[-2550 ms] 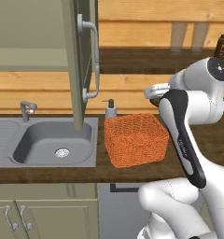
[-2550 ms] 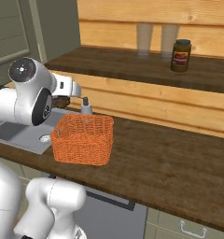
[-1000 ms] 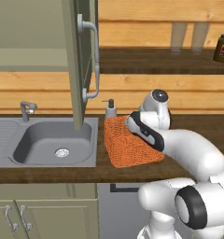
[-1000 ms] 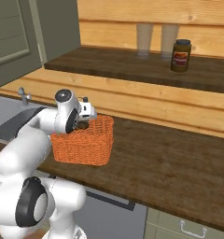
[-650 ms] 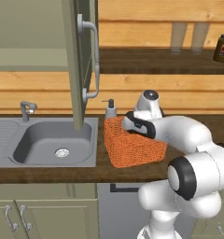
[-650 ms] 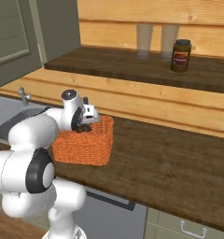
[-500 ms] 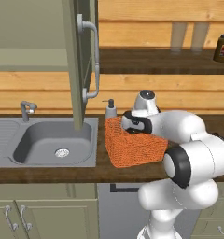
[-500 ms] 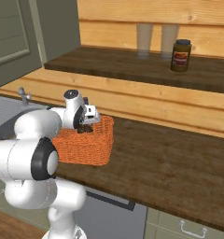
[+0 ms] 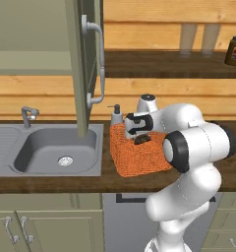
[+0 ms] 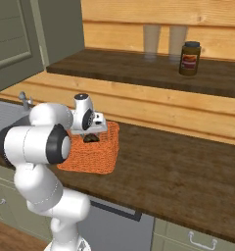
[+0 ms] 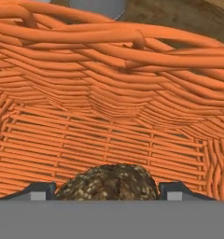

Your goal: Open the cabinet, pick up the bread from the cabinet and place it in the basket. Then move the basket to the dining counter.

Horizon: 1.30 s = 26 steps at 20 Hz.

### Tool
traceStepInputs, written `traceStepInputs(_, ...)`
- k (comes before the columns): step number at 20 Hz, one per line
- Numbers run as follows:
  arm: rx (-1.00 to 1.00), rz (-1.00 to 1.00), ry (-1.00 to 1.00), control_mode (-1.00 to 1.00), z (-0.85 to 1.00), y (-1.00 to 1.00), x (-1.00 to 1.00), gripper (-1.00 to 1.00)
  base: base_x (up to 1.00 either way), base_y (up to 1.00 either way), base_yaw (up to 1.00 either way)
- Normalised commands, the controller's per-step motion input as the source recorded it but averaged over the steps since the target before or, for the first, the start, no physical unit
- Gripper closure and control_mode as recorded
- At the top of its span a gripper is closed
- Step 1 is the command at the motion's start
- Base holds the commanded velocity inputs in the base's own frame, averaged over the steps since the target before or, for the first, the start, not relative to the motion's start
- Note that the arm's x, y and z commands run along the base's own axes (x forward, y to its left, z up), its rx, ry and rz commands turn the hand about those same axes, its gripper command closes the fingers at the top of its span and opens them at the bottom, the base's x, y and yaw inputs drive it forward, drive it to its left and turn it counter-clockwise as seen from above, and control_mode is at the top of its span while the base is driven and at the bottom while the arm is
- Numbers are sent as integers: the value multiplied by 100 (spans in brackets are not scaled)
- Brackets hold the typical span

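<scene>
Pincer (image 9: 141,139) is over the basket's opening, gripping the bread (image 11: 109,183) between its two tips; in the hand view the brown lump sits right between them, well above the woven floor. Basket stands on the sink-side bench (image 10: 188,166), just beside the sink (image 9: 56,152). Cabinet (image 9: 83,69) door is swung open above the sink.

Risks, as I judge them: bread is still well above the basket floor, so letting go early could make it bounce or roll against a wall. Pulling up before the tips spread enough could drag the bread back out. The wrist sits near the back rim, so a sideways exit could snag the weave and shove the basket toward the soap bottle (image 9: 116,114) or the sink.

Writing: jar (image 10: 190,58) on the shelf has a red-orange label, too small to read. Nothing else lettered.
</scene>
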Motion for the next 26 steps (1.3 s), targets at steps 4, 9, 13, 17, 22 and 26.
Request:
traceStepInputs(4,0,0,14,-100,-18,0,0,100,0,0,0)
traceStepInputs(9,0,0,7,-100,-12,0,0,-100,0,0,0)
traceStepInputs(13,0,0,2,-100,-10,1,0,-100,0,0,0)
traceStepInputs(17,0,0,0,-100,-6,0,0,-100,0,0,0)
traceStepInputs(22,0,0,0,-100,-1,0,0,-100,0,0,0)
traceStepInputs(26,0,0,2,-100,7,0,0,-100,0,0,0)
